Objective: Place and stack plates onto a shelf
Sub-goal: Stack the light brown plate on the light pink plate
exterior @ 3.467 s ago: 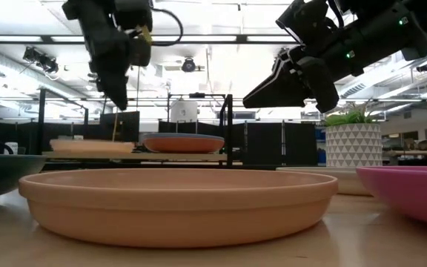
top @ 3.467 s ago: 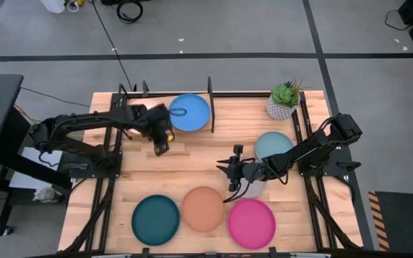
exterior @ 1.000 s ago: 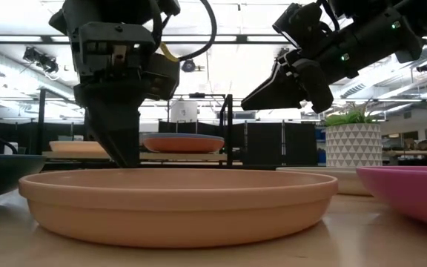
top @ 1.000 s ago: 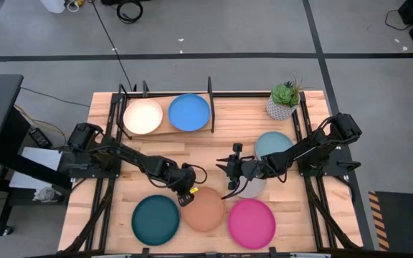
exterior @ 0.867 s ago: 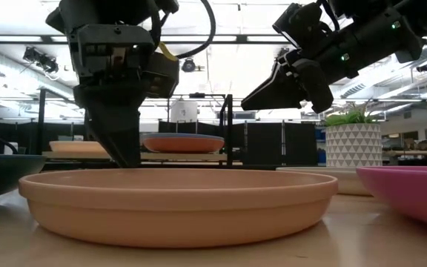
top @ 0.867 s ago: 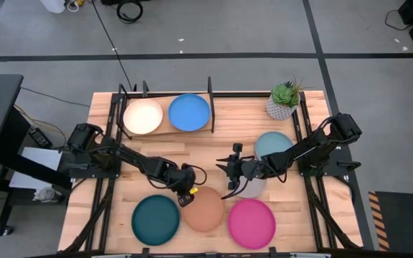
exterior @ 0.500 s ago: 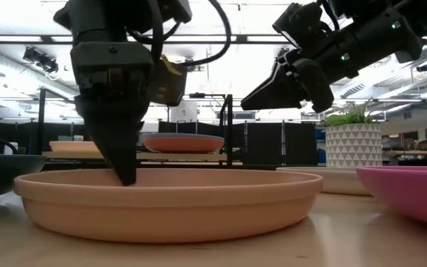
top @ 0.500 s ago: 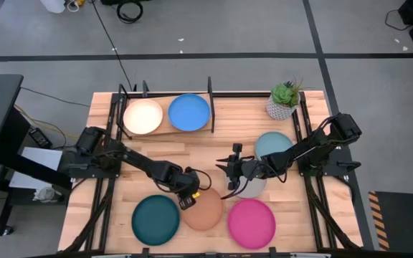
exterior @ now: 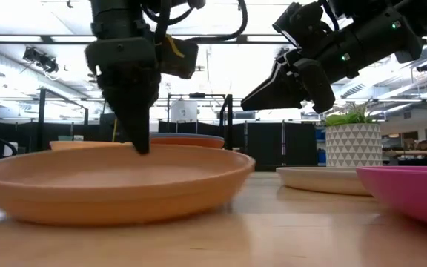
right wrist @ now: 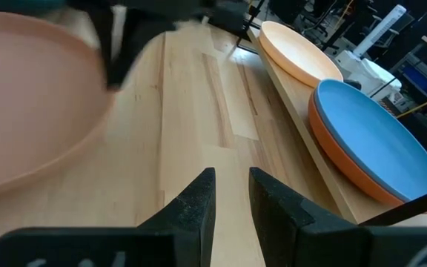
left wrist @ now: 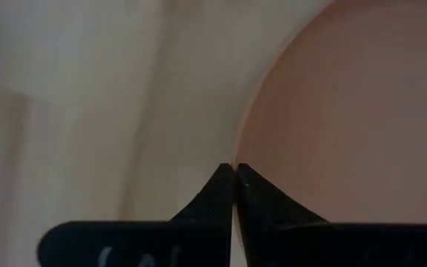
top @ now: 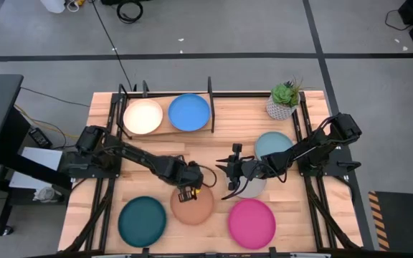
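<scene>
The plank table (top: 214, 154) spreads under me, and at its far edge stands the shelf (top: 165, 131), a light board in a black rod frame. On it the cream plate (top: 143, 116) lies at the left end and the blue plate (top: 189, 112) beside it; my right wrist camera shows the blue one stacked on an orange plate (right wrist: 347, 172). Near the front edge of the table lie the teal plate (top: 142, 221) and the magenta plate (top: 251, 223), with the tan plate (top: 191, 206) between them and a little farther back. The pale blue plate (top: 272, 144) sits toward the right side, just in front of the potted plant (top: 284, 99), and a grey plate (top: 253, 188) shows partly under my right arm. My left gripper (top: 188, 192) is down at the far rim of the tan plate, its fingers (left wrist: 221, 191) pressed together on that rim, with the plate reaching away to one side of them. My right gripper (top: 232, 174) hangs above the middle of the table, well clear of the wood, its fingers (right wrist: 196, 203) a narrow gap apart and holding nothing.
</scene>
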You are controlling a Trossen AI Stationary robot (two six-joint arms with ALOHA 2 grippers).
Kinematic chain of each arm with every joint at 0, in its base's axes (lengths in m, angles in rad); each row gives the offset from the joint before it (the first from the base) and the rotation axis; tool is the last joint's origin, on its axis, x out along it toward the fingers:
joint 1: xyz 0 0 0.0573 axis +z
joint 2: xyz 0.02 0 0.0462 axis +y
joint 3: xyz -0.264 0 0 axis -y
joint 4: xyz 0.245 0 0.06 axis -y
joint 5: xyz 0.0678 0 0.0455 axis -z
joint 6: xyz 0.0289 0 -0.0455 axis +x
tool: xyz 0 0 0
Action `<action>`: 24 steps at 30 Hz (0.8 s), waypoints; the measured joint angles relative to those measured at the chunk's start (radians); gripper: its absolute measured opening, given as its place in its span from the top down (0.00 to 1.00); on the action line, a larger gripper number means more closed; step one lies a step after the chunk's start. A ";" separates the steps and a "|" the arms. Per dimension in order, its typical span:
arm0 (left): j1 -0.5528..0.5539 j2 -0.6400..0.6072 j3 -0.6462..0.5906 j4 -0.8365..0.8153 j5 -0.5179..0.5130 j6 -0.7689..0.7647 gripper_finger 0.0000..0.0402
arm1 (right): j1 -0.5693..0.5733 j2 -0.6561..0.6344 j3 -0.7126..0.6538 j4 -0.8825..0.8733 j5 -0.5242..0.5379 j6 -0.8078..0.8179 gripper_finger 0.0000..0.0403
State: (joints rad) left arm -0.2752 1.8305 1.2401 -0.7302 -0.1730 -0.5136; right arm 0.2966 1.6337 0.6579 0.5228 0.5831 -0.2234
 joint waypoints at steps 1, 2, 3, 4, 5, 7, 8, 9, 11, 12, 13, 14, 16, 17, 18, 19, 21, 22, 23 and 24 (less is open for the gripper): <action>0.009 -0.011 0.008 -0.029 -0.008 0.010 0.97 | 0.000 0.000 0.000 0.000 0.000 0.000 0.78; 0.019 -0.026 0.014 -0.054 -0.021 0.023 0.97 | 0.000 0.000 0.000 0.000 0.000 0.000 0.78; 0.031 -0.044 0.021 -0.082 -0.031 0.033 0.97 | 0.000 0.000 0.000 0.000 0.000 0.000 0.78; 0.043 -0.066 0.024 -0.113 -0.041 0.045 0.97 | 0.000 0.000 0.000 0.000 0.000 0.001 0.78; 0.055 -0.090 0.025 -0.148 -0.059 0.055 0.97 | 0.000 0.000 0.000 0.000 0.000 0.001 0.78; 0.085 -0.145 0.025 -0.230 -0.108 0.074 0.97 | 0.000 0.000 0.000 -0.001 0.000 0.001 0.78; 0.102 -0.175 0.025 -0.271 -0.132 0.079 0.97 | 0.000 0.000 0.000 -0.001 0.000 0.003 0.78; 0.121 -0.206 0.025 -0.312 -0.158 0.083 0.97 | 0.000 0.000 0.000 -0.001 0.000 0.003 0.78; 0.163 -0.267 0.025 -0.387 -0.202 0.105 0.97 | 0.000 0.000 0.000 -0.002 0.000 0.003 0.78; 0.191 -0.297 0.025 -0.415 -0.217 0.114 0.97 | 0.000 0.000 0.000 -0.002 0.000 0.003 0.78; 0.222 -0.331 0.025 -0.437 -0.225 0.127 0.97 | 0.000 0.000 0.000 -0.002 0.000 0.003 0.78; 0.256 -0.364 0.022 -0.456 -0.225 0.138 0.97 | 0.000 0.000 0.000 -0.002 0.000 0.004 0.78; 0.342 -0.436 0.005 -0.475 -0.222 0.176 0.97 | 0.000 0.000 0.000 -0.002 0.000 0.009 0.78; 0.391 -0.470 -0.007 -0.479 -0.221 0.201 0.98 | 0.000 0.000 0.000 -0.002 -0.001 0.010 0.78; 0.447 -0.501 -0.018 -0.479 -0.220 0.227 0.98 | 0.000 0.000 0.000 -0.002 -0.002 0.010 0.78; 0.505 -0.527 -0.029 -0.479 -0.209 0.260 0.98 | 0.000 0.000 0.000 -0.001 -0.005 0.011 0.78; 0.628 -0.562 -0.043 -0.481 -0.164 0.344 0.98 | 0.000 0.000 0.000 0.000 -0.008 0.011 0.78; 0.685 -0.567 -0.044 -0.480 -0.140 0.392 0.98 | 0.000 0.000 0.000 0.003 -0.008 0.011 0.78; 0.738 -0.568 -0.044 -0.472 -0.119 0.442 0.98 | 0.000 0.000 0.000 0.008 -0.008 0.011 0.78; 0.789 -0.567 -0.044 -0.464 -0.104 0.493 0.98 | 0.000 0.000 0.000 0.012 -0.008 0.010 0.78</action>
State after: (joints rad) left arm 0.5136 1.2637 1.1965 -1.1939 -0.2767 -0.0211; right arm 0.2966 1.6337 0.6579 0.5352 0.5747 -0.2129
